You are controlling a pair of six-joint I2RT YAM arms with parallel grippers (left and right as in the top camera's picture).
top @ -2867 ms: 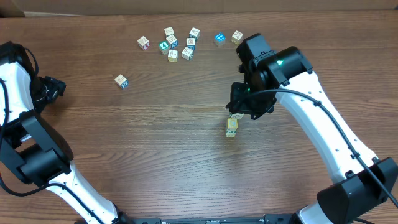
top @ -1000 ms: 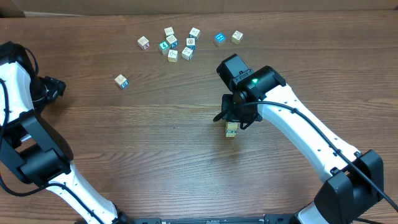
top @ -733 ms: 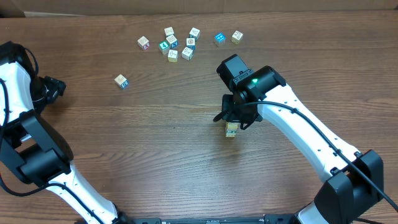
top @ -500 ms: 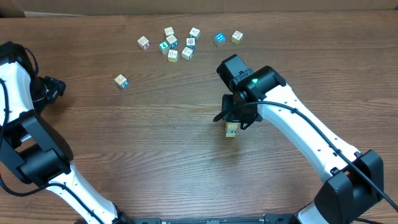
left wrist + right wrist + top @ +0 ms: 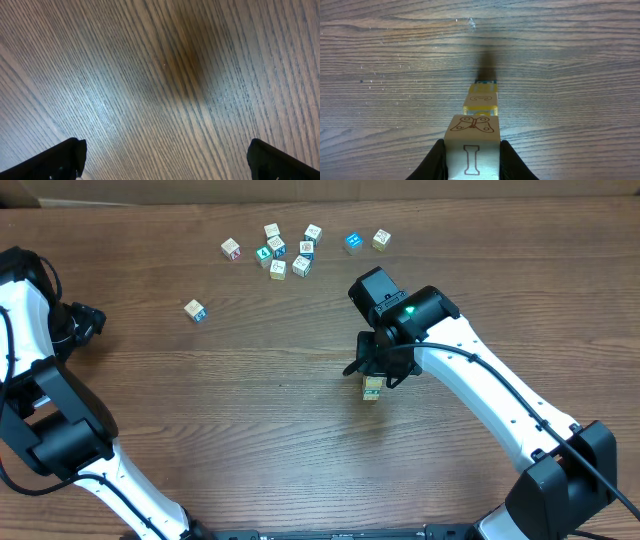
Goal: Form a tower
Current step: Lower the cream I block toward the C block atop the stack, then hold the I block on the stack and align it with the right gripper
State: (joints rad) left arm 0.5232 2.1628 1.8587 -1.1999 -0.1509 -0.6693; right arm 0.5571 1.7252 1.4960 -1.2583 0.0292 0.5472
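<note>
The tower [image 5: 372,389] is a narrow stack of pale and yellow cubes in the middle of the table; in the right wrist view the tower [image 5: 481,101] shows a yellow cube with a blue-edged one beneath. My right gripper [image 5: 472,150] is shut on a cream cube [image 5: 472,129] with a butterfly and a letter I, held directly over the stack. Contact with the stack cannot be made out. In the overhead view the right gripper [image 5: 378,368] hides the stack's top. My left gripper [image 5: 165,161] hangs open over bare wood at the far left.
Several loose printed cubes [image 5: 276,250] lie in a cluster at the back of the table. A blue cube [image 5: 352,242] and a tan cube [image 5: 381,239] lie to their right. A single cube [image 5: 194,309] lies apart on the left.
The right arm came down over the stack with its cube, then stayed still for the last second. The left arm has not moved.
</note>
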